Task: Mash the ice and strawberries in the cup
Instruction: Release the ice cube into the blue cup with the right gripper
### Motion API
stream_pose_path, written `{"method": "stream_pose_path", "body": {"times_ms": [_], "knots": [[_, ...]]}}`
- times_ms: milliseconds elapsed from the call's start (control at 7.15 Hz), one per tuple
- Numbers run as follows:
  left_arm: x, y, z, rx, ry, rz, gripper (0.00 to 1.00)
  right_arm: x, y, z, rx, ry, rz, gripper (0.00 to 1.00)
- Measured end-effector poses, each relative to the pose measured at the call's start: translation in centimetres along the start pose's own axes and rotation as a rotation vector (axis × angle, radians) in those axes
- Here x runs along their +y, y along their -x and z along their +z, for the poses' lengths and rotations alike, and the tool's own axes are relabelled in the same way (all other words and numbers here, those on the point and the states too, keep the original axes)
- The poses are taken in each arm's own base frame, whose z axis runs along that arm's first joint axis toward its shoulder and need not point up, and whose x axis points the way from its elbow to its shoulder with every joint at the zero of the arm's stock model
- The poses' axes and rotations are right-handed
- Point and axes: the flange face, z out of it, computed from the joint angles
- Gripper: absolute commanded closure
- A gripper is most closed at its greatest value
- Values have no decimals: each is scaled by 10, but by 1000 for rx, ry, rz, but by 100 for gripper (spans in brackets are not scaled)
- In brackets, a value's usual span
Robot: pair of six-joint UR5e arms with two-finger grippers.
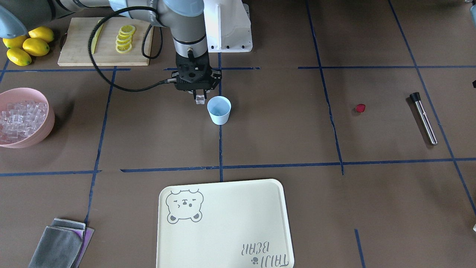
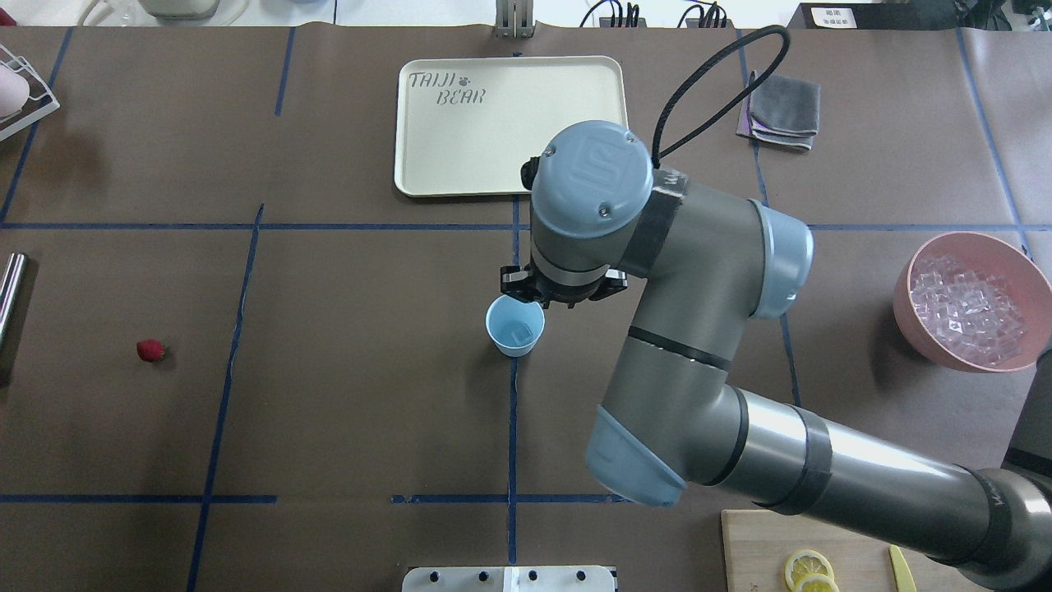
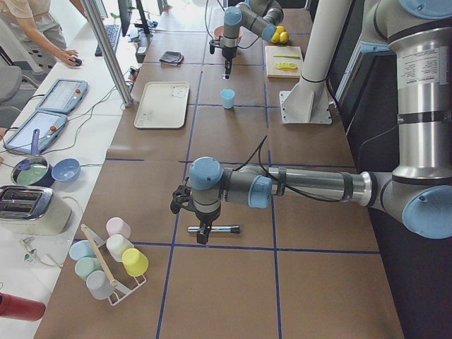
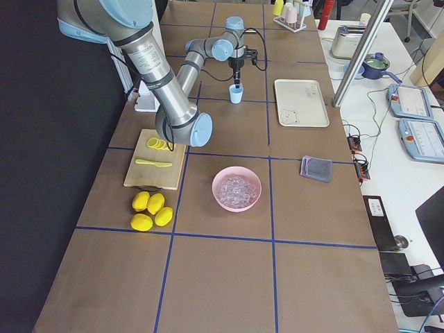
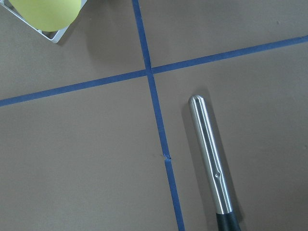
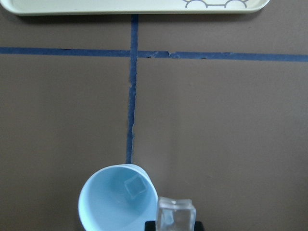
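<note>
R gripper point(image 1: 199, 95) pinches ice cube point(image 1: 200, 99) beside cup point(image 1: 219, 110) rim; if I release now it'd miss. L gripper point(image 3: 202, 238) jaws: wide open.

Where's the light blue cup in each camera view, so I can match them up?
Front-facing: cup at centre.
Overhead: cup at centre.
Exterior left: cup far off, top centre.
Exterior right: cup far off, top centre.
Left wrist: not in it.
Right wrist: cup bottom left, beside the gripped ice cube.
Shared landmark: the cream tray near the cup.
</note>
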Motion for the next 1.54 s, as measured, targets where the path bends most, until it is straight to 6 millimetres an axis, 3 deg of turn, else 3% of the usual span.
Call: {"method": "stream_pose_path", "body": {"times_ms": [140, 420, 560, 839, 1259, 1399, 1539], "knots": [[0, 0, 0, 0, 0, 0, 0, 9, 16, 11, 17, -2, 6, 82], [0, 0, 0, 0, -1, 0, 0, 19, 29, 26, 40, 2, 11, 73], [0, 0, 0, 0, -1, 0, 0, 21, 33, 32, 39, -2, 20, 61], [0, 0, 0, 0, -1, 1, 0, 19, 37, 42, 22, -14, 26, 4], [0, 0, -1, 0, -2, 2, 0, 17, 38, 43, 16, -19, 28, 2], [0, 0, 0, 0, -2, 2, 0, 10, 34, 37, 11, -27, 36, 1], [0, 0, 0, 0, -1, 1, 0, -10, 20, 27, 10, -37, 57, 1]]}}
